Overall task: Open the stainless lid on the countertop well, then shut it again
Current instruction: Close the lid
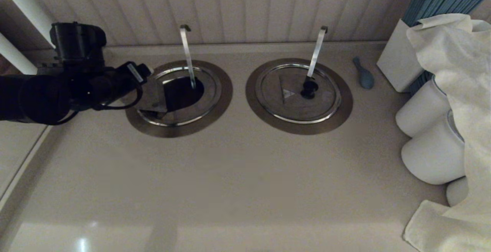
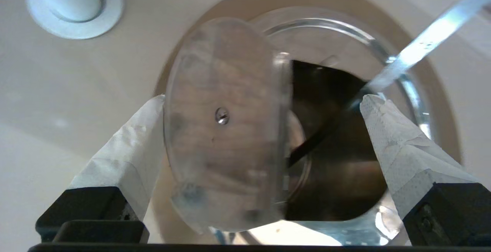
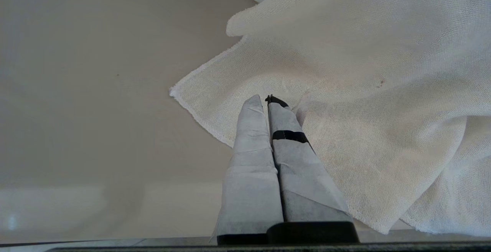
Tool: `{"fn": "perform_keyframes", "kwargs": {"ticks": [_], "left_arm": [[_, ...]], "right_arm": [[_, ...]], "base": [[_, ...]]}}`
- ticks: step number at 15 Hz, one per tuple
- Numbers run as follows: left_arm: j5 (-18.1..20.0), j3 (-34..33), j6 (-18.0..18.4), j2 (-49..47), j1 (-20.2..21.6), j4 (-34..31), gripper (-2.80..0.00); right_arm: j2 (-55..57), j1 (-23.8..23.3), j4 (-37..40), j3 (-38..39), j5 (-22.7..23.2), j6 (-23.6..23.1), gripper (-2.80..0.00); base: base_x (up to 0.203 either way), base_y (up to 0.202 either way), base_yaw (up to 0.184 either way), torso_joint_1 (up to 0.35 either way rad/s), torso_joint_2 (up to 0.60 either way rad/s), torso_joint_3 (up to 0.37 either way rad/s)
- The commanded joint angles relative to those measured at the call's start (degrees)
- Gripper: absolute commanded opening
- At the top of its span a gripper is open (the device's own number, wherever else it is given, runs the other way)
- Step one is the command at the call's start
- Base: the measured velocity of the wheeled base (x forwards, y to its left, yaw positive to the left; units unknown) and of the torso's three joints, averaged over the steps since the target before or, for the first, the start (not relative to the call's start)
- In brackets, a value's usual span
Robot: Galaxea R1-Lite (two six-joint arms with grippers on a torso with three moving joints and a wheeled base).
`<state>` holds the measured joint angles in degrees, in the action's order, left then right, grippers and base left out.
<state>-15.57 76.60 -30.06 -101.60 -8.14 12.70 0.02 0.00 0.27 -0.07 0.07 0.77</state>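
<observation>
From the head view we see the stainless lid (image 1: 153, 98) folded up over the countertop well (image 1: 178, 98), at the left gripper (image 1: 147, 76). The left wrist view shows its fingers (image 2: 130, 148) spread apart, the flap between them. In the right wrist view, the right gripper (image 3: 267, 102) is pressed together above a cloth (image 3: 364, 91), away from the well.

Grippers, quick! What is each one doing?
Left gripper: open, fingers either side of the raised stainless lid.
Right gripper: shut, empty, over the cloth.

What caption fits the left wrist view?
Left gripper open around the stainless lid's raised flap, countertop well exposed.
</observation>
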Motion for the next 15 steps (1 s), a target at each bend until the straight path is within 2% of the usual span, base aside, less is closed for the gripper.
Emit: {"fn": "perform_keyframes", "kwargs": {"ticks": [1,15], "left_arm": [[-0.2,1.0,-0.2,0.1,-0.8,0.0,0.00],[-0.2,2.9,0.1,-0.6,-8.2,0.3,0.00]], "right_arm": [[0.0,0.0,0.0,0.0,0.0,0.0,-2.80],[0.0,0.0,0.0,0.0,0.0,0.0,-2.80]], "base": [[0.000,0.000,0.000,0.000,0.00,0.000],[0.000,0.000,0.000,0.000,0.00,0.000]]}}
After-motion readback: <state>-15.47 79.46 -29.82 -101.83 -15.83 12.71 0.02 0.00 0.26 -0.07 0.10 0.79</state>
